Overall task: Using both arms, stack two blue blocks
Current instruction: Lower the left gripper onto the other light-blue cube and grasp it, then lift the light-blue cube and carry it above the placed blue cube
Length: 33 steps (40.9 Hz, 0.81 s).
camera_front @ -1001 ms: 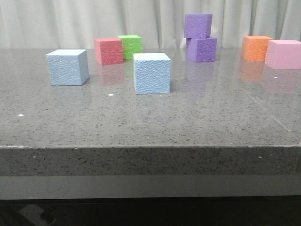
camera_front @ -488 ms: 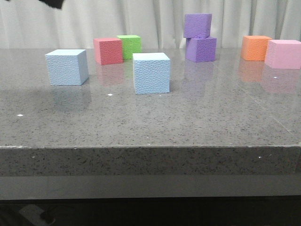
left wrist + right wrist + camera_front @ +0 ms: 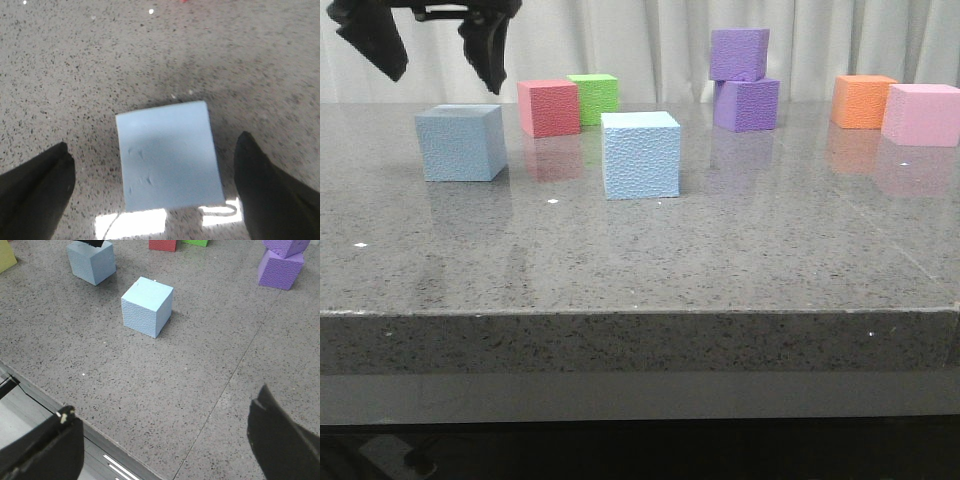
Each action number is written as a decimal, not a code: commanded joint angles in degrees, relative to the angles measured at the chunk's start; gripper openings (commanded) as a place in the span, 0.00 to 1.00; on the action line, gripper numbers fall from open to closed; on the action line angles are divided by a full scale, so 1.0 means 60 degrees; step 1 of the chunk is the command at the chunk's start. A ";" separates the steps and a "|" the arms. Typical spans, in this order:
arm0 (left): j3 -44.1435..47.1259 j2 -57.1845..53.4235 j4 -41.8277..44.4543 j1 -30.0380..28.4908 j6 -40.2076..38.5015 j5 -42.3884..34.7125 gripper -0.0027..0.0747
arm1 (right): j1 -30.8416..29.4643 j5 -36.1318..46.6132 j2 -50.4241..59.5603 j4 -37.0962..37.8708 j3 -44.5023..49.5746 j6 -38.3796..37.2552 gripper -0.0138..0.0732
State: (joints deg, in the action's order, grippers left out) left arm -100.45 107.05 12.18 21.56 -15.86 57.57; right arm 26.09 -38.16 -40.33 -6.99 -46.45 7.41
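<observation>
The left gripper [image 3: 432, 62] is hanging above the left blue block [image 3: 461, 142], its two dark fingers [image 3: 485, 45] spread wide apart and holding nothing. From the left wrist camera, that block [image 3: 167, 156] is sitting on the speckled grey table [image 3: 75, 65] between the two finger tips [image 3: 35, 182], with clear space on either side and no contact.

The second blue block [image 3: 641, 154] is resting on the table [image 3: 720, 250] nearer the middle, to the right of the first and a little closer to the front edge. The two blocks are standing apart, each flat on the table and neither on top of the other.

The right gripper [image 3: 165, 440] is not appearing in the front view. Its own wrist camera is showing its fingers [image 3: 280, 440] parted wide and empty, held over the table's near edge, well back from the middle blue block [image 3: 147, 306]. The left block [image 3: 92, 261] is lying farther off in that view, with a dark tip of the left gripper just over it.

Behind the blue pair, a red cube [image 3: 549, 107] and a green cube [image 3: 595, 98] are sitting side by side. Two purple cubes [image 3: 744, 80] are stacked one on the other farther right, the upper one turned slightly. An orange cube [image 3: 862, 101] and a pink cube [image 3: 922, 114] are standing near the right edge.
</observation>
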 commanded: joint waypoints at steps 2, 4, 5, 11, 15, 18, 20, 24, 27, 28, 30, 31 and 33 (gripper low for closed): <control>-0.0722 0.0070 -0.0192 -0.0063 -0.0149 -0.0043 0.85 | -0.0060 0.0727 0.0046 -0.0061 -0.0261 0.0037 0.92; -0.0770 0.0251 -0.0274 -0.0063 -0.0149 -0.0154 0.85 | -0.0060 0.0727 0.0046 -0.0061 -0.0261 0.0037 0.92; -0.0770 0.0284 -0.0299 -0.0063 -0.0149 -0.0199 0.85 | -0.0060 0.0727 0.0046 -0.0061 -0.0261 0.0037 0.92; -0.0770 0.0612 -0.0389 -0.0063 -0.0149 -0.0249 0.85 | -0.0060 0.0727 0.0046 -0.0061 -0.0261 0.0037 0.92; -0.0770 0.0686 -0.0389 -0.0063 -0.0257 -0.0249 0.83 | -0.0060 0.0727 0.0046 -0.0061 -0.0261 0.0037 0.92; -0.0770 0.0700 -0.0412 -0.0063 -0.0443 -0.0269 0.77 | -0.0060 0.0727 0.0046 -0.0061 -0.0261 0.0037 0.92; -0.0770 0.0700 -0.0412 -0.0063 -0.0472 -0.0269 0.69 | -0.0060 0.0727 0.0046 -0.0061 -0.0261 0.0037 0.92; -0.0770 0.0700 -0.0412 -0.0063 -0.0472 -0.0251 0.59 | -0.0060 0.0727 0.0046 -0.0061 -0.0261 0.0037 0.92; -0.0770 0.0700 -0.0412 -0.0063 -0.0472 -0.0231 0.55 | -0.0060 0.0727 0.0046 -0.0061 -0.0261 0.0037 0.92; -0.0770 0.0700 -0.0412 -0.0063 -0.0472 -0.0231 0.55 | -0.0060 0.0727 0.0046 -0.0061 -0.0261 0.0037 0.92; -0.0778 0.0640 -0.0412 -0.0063 -0.0472 -0.0231 0.55 | -0.0060 0.0727 0.0046 -0.0061 -0.0261 0.0037 0.92; -0.0778 0.0640 -0.0412 -0.0063 -0.0472 -0.0216 0.55 | -0.0060 0.0727 0.0046 -0.0061 -0.0261 0.0037 0.92; -0.0793 0.0572 -0.0412 -0.0063 -0.0472 -0.0216 0.55 | -0.0060 0.0727 0.0046 -0.0061 -0.0261 0.0037 0.92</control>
State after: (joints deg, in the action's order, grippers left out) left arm -103.19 114.53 9.52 21.18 -17.95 58.05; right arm 26.09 -38.16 -40.33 -6.99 -46.45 7.41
